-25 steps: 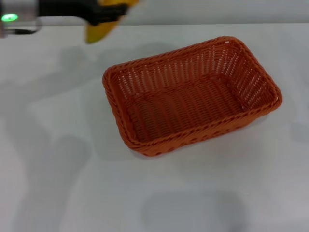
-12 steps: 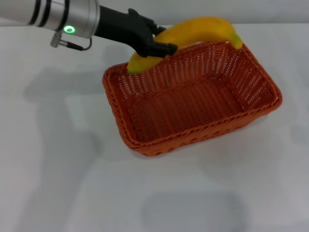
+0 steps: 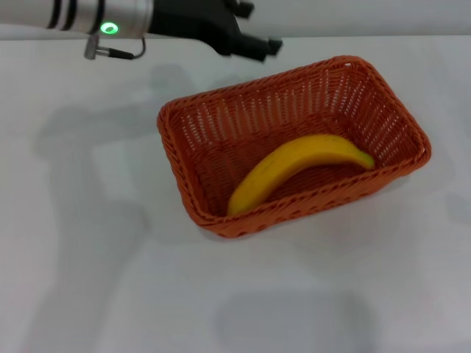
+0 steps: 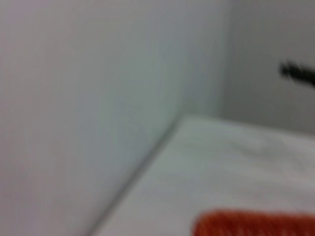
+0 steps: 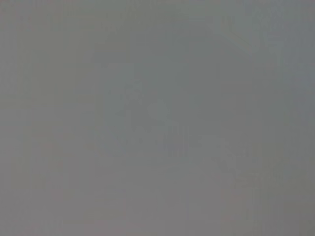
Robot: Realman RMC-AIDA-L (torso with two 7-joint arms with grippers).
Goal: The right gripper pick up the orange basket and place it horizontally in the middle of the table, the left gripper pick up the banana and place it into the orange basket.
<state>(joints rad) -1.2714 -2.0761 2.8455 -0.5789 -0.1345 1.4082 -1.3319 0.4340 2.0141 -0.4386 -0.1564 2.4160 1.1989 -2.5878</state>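
Left gripper (image 3: 250,33) hung empty, jaws apart, above the table (image 3: 88,279) behind the basket (image 3: 184,125). Banana (image 3: 294,165) lay inside, tip against the near wall. Risk: a low retreat could clip the rim and shift the basket.

Yellow banana (image 3: 298,168) lying (diagonally) inside orange basket (image 3: 182,158), on table (image 3: 88,279).
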